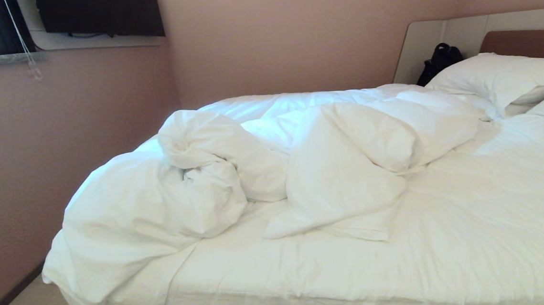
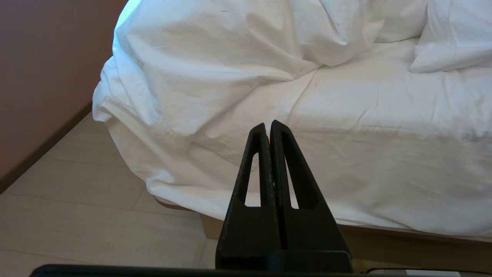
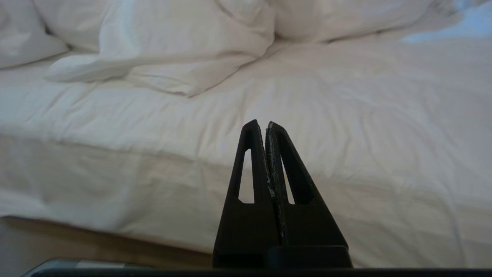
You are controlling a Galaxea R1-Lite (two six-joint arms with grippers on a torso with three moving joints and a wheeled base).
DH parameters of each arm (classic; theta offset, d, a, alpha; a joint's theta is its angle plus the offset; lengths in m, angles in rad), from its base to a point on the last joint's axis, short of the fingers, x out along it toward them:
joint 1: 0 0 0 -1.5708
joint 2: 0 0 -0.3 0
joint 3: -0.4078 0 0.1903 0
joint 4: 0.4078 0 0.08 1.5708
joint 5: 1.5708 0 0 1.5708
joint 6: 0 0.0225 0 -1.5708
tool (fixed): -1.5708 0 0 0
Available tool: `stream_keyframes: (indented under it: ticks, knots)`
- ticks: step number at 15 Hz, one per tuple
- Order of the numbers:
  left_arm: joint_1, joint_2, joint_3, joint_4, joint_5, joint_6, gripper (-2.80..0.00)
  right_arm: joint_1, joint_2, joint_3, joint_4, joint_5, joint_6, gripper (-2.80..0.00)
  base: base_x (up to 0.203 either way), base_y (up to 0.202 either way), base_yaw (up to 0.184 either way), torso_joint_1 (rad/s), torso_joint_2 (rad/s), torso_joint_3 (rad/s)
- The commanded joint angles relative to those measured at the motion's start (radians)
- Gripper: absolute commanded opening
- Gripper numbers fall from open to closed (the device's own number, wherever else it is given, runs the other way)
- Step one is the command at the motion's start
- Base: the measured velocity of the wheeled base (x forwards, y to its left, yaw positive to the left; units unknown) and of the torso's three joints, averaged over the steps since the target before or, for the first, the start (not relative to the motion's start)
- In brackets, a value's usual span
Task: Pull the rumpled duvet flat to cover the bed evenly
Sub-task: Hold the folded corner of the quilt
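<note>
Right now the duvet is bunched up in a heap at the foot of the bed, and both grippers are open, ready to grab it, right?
Not quite: both are shut. The wrist views show the left gripper and right gripper with fingers pressed together, holding nothing. The duvet is indeed heaped on the bed.

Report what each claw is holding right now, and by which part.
Nothing is held. The left claw and the right claw are both shut on empty air, short of the bed; the duvet lies rumpled and untouched.
</note>
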Motion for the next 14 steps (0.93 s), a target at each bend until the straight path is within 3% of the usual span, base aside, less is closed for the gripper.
stream_keyframes:
  ticks: [1,7,10,14]
  knots:
    - [0.001,0.001,0.000,0.000,0.001,0.000,-2.80,0.001,0.261,-0.080,-0.003,0.096,0.060,-2.80,0.000,0.000,0.000,0.000,0.00,0.000]
    - [0.001,0.001,0.000,0.000,0.001,0.000,-2.80,0.009,1.034,-0.333,-0.282,0.211,0.224,-2.80,0.000,0.000,0.000,0.000,0.00,0.000]
    - [0.000,0.001,0.000,0.000,0.001,0.000,-2.80,0.035,1.319,-0.529,-0.360,0.233,0.320,-2.80,0.000,0.000,0.000,0.000,0.00,0.000]
    - [0.000,0.000,0.000,0.000,0.001,0.000,-2.80,0.084,1.556,-0.770,-0.393,0.241,0.429,-2.80,0.000,0.000,0.000,0.000,0.00,0.000]
